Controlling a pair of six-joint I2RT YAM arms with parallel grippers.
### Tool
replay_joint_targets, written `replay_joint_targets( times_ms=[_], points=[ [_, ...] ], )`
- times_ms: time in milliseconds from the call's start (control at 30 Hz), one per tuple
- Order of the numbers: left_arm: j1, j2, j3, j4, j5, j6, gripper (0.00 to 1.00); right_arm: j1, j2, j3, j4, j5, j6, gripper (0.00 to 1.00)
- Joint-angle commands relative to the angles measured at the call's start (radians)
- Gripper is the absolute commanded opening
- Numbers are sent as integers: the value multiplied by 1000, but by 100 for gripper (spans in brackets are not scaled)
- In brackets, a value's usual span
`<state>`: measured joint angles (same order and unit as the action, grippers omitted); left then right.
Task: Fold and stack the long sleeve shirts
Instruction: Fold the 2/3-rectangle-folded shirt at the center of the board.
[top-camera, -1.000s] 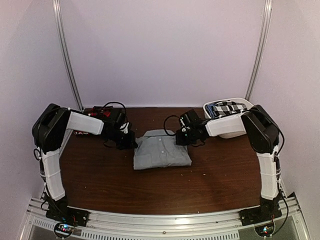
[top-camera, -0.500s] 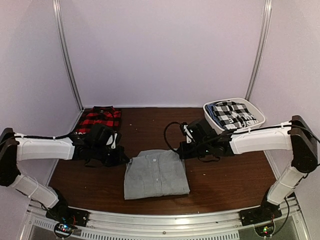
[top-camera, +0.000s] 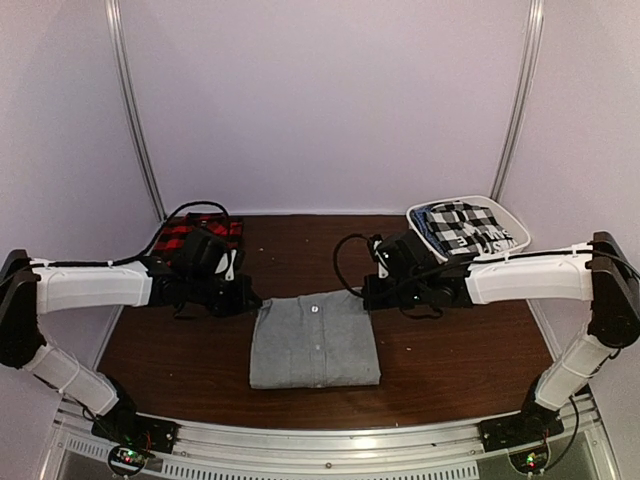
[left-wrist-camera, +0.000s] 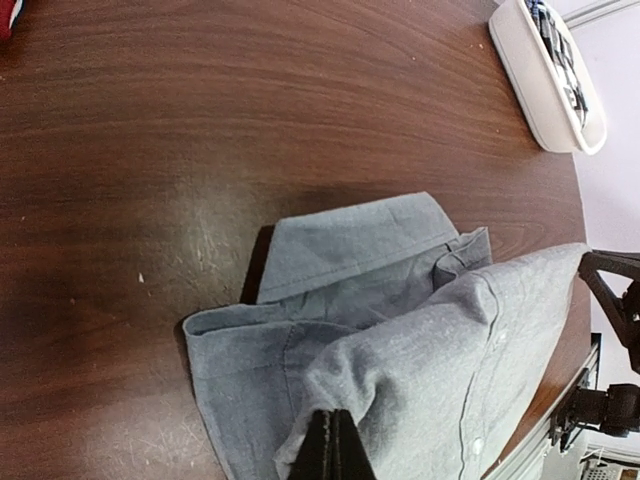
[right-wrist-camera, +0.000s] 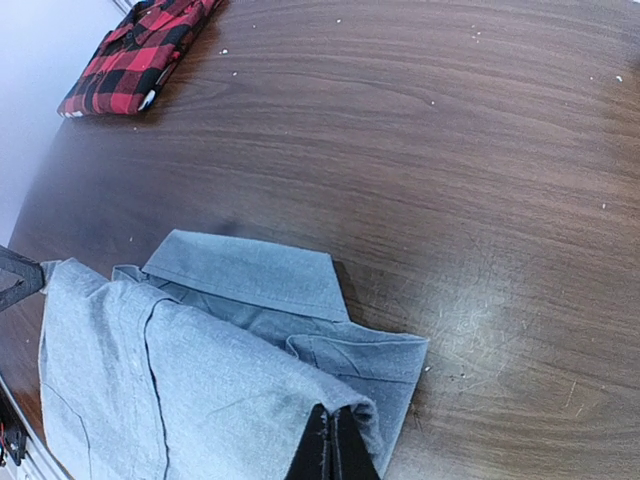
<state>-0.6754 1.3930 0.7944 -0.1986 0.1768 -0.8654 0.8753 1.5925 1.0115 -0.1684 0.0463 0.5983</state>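
Note:
The light grey long sleeve shirt (top-camera: 313, 343) lies folded in a rectangle at the table's middle front, collar at the far edge. My left gripper (top-camera: 255, 302) is shut on its far left corner and my right gripper (top-camera: 368, 297) on its far right corner. In the left wrist view the gripper (left-wrist-camera: 334, 440) pinches a raised fold of the grey shirt (left-wrist-camera: 420, 330). The right gripper (right-wrist-camera: 333, 435) pinches the top layer of the grey shirt (right-wrist-camera: 200, 360) in its own view. The red-and-black plaid shirt (top-camera: 190, 232) lies folded at the back left, as the right wrist view (right-wrist-camera: 135, 55) also shows.
A white basket (top-camera: 411, 214) holding black-and-white checked cloth stands at the back right; the left wrist view shows its wall (left-wrist-camera: 540, 90). Bare brown table (top-camera: 300, 240) lies between the plaid shirt and the basket.
Both arms have risen and drawn the grey shirt toward the table's front edge. In the last half second the grippers have shifted slightly back, still pinching its far corners.

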Motion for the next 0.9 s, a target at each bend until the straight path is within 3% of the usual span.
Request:
replay_joint_targets(
  times_ms=[0, 867],
  points=[
    [39, 62, 54, 10, 22, 39, 0, -30, 17, 50, -4, 43, -24, 0],
    [208, 343, 142, 92, -6, 128, 0, -201, 405, 339, 58, -73, -138, 0]
  ],
)
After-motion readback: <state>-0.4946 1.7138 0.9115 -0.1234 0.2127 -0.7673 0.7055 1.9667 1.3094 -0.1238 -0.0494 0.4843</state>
